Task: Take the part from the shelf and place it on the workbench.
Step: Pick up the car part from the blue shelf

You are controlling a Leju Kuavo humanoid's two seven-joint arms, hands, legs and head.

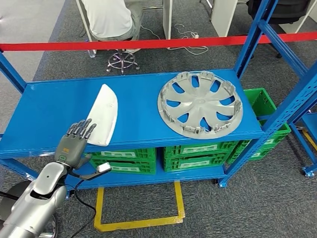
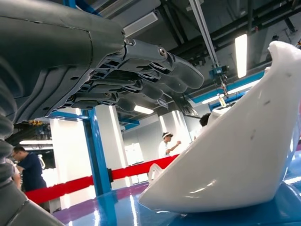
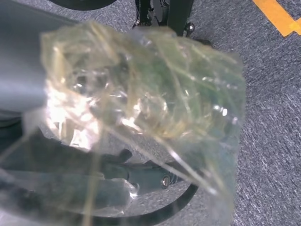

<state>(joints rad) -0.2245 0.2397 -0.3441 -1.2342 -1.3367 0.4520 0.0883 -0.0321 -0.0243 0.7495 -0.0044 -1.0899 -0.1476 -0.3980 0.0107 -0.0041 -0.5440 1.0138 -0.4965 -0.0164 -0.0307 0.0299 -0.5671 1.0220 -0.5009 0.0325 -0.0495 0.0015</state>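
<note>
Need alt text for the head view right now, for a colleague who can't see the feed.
The robot's left hand reaches with fingers spread to the near end of a white curved part lying on the blue shelf; whether it touches is unclear. A silver wheel cover lies to the right, green crates sit below, and a seated person is behind a red barrier.

Around the blue rack
A silver wheel cover (image 1: 200, 104) lies flat on the top level; green crates (image 1: 194, 154) sit beneath it, a red barrier tape (image 1: 157, 43) stretches behind, and a seated person (image 1: 110, 19), apparently on a swivel stool, is beyond.
</note>
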